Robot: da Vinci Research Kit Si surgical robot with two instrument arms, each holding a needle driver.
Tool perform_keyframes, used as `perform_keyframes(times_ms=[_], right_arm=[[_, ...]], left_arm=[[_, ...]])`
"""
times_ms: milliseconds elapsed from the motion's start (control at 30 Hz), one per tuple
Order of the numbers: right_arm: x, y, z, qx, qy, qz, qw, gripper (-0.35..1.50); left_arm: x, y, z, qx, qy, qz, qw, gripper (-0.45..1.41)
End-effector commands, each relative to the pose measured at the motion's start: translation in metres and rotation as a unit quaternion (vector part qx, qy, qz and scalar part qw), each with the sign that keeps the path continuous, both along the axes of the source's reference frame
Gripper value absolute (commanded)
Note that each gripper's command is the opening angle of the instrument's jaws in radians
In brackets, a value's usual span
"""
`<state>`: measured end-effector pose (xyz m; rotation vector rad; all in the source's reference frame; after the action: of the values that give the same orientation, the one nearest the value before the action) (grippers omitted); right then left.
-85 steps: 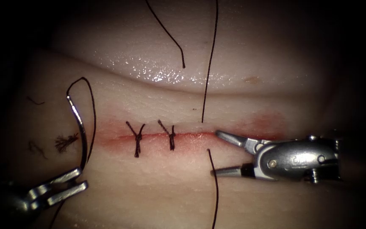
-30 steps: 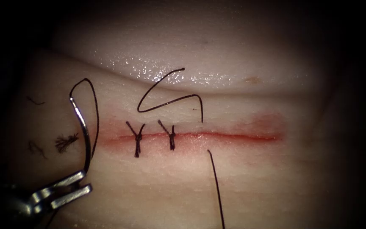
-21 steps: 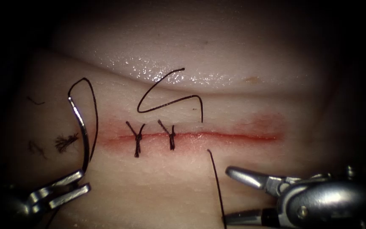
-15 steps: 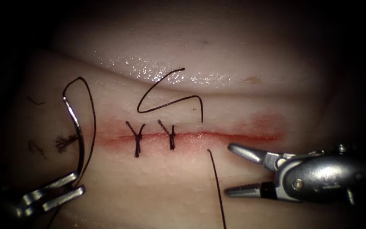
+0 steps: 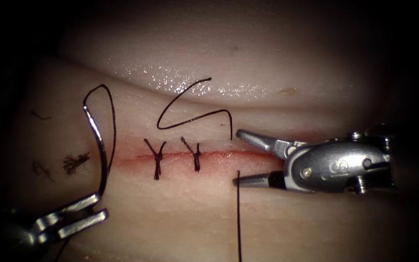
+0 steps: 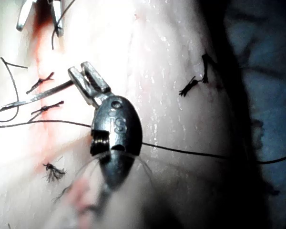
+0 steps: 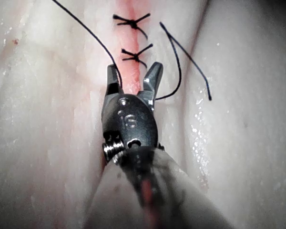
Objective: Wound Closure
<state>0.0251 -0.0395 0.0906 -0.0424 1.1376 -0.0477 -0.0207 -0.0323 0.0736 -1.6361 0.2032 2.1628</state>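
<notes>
The tissue point(image 5: 277, 73) bears a horizontal cut point(image 5: 219, 155) with two knotted stitches point(image 5: 157, 159) point(image 5: 195, 155) at its left part. My left tool point(image 5: 87, 209) is shut on the curved needle point(image 5: 98, 145) near the end away from the thread; the needle stands free of the tissue beyond the cut's left end. Thread point(image 5: 237, 213) crosses the cut right of the stitches, its tail point(image 5: 185, 114) curled above. My right tool point(image 5: 236, 157) is open, one jaw on each side of the cut, holding nothing. The right wrist view shows those open jaws point(image 7: 133, 80), the left wrist view the gripped needle point(image 6: 43, 95).
Frayed cut ends of thread point(image 5: 76, 162) and small scraps point(image 5: 40, 115) lie on the tissue left of the needle. Red fluid point(image 5: 136, 160) stains the cut's edges. A glossy fold point(image 5: 180, 82) runs across the tissue above the cut.
The right tool left, then came back from the lower right and moved up-left to straddle the cut, still open. The raised thread tail dropped into a curl. The left tool's needle barely shifted.
</notes>
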Motion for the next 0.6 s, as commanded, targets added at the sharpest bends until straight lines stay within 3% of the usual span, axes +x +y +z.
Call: perform_keyframes(times_ms=[33, 267, 333, 400, 600], right_arm=[[0.0008, -0.0010, 0.0011, -0.003, 0.002, -0.004, 1.000, 0.98], [0.0007, -0.0021, 0.0028, -0.007, -0.007, -0.021, 1.000, 0.64], [0.0006, -0.0023, 0.0033, -0.008, -0.012, -0.027, 1.000, 0.36], [0.0003, -0.0026, 0.0039, -0.010, -0.014, -0.034, 0.999, -0.30], [-0.0010, -0.0030, 0.0049, 0.003, -0.008, -0.036, 0.999, -0.35]], left_arm=[[-0.0005, -0.0006, 0.0006, 0.001, -0.001, 0.001, 1.000, -0.45], [-0.0004, -0.0005, 0.0007, 0.000, -0.002, 0.002, 1.000, -0.45], [-0.0003, -0.0006, 0.0007, 0.000, -0.002, 0.002, 1.000, -0.45], [-0.0003, -0.0006, 0.0007, 0.000, -0.002, 0.002, 1.000, -0.45], [-0.0005, -0.0010, 0.0007, -0.001, -0.002, 0.001, 1.000, -0.45]])
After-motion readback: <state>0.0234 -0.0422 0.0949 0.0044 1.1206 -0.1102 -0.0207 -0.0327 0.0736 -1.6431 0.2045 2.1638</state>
